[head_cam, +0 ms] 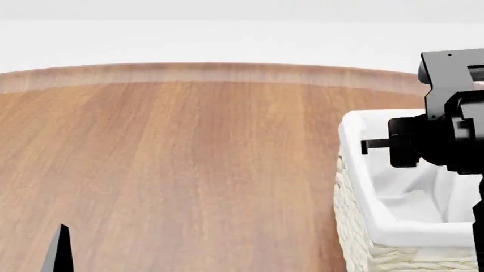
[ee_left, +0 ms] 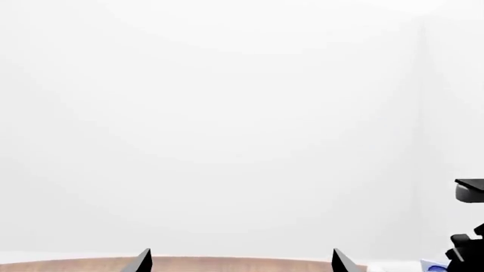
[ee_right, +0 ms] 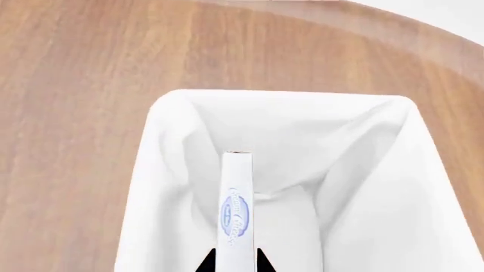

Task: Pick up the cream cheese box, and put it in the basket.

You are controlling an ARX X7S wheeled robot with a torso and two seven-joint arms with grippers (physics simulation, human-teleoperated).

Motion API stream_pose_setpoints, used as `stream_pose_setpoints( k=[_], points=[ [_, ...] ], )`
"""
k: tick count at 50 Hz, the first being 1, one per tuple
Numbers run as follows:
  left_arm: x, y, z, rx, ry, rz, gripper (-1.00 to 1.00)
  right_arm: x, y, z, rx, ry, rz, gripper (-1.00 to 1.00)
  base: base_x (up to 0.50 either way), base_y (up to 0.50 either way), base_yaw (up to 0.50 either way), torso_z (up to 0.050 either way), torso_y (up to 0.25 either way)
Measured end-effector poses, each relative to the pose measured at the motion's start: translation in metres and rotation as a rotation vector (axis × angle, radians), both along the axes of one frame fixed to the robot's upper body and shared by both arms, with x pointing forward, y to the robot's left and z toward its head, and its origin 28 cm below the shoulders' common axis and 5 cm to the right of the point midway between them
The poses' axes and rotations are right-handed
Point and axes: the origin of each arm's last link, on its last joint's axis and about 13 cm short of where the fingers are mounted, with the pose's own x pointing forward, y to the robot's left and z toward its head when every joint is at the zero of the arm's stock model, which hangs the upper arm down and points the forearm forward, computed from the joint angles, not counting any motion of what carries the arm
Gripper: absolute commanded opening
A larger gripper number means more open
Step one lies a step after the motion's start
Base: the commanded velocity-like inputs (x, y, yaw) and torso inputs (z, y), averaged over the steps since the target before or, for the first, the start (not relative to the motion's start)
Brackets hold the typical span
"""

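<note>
In the right wrist view the cream cheese box (ee_right: 236,209), a thin white carton with a blue mark, is seen edge-on between the two black fingertips of my right gripper (ee_right: 235,262), which is shut on it. It hangs over the inside of the basket (ee_right: 170,107), whose white cloth lining fills that view. The head view shows the basket (head_cam: 355,187) at the right with my right arm above it; the box is hidden there. My left gripper (ee_left: 241,262) is open, its tips far apart over the table's far edge with nothing between them.
The wooden table (head_cam: 181,170) spreads left of the basket, its curved far edge against a white background. One left fingertip (head_cam: 59,249) shows at the head view's lower left. Part of my right arm (ee_left: 468,226) shows at the left wrist view's edge.
</note>
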Motion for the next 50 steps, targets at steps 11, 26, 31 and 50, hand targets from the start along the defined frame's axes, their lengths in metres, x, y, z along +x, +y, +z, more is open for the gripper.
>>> stream_pose_setpoints(
  k=[11,26,31,50],
  points=[
    [0.0,0.0,-0.001,0.003,0.002,-0.001,1.0,-0.002,-0.003,-0.018,0.01,0.029,-0.007,-1.0,0.0,0.0,0.0,0.0,0.001],
    [0.0,-0.001,-0.001,0.005,0.004,-0.005,1.0,-0.005,-0.008,-0.033,0.01,0.051,-0.017,-1.0,0.0,0.0,0.0,0.0,0.0],
    [0.0,-0.002,-0.002,0.006,0.005,-0.007,1.0,-0.006,-0.01,-0.037,0.01,0.058,-0.022,-1.0,0.0,0.0,0.0,0.0,0.0],
    [-0.001,-0.003,-0.002,0.007,0.005,-0.011,1.0,-0.006,-0.018,-0.033,0.032,0.038,0.017,-1.0,0.0,0.0,0.0,0.0,0.001]
  ],
)
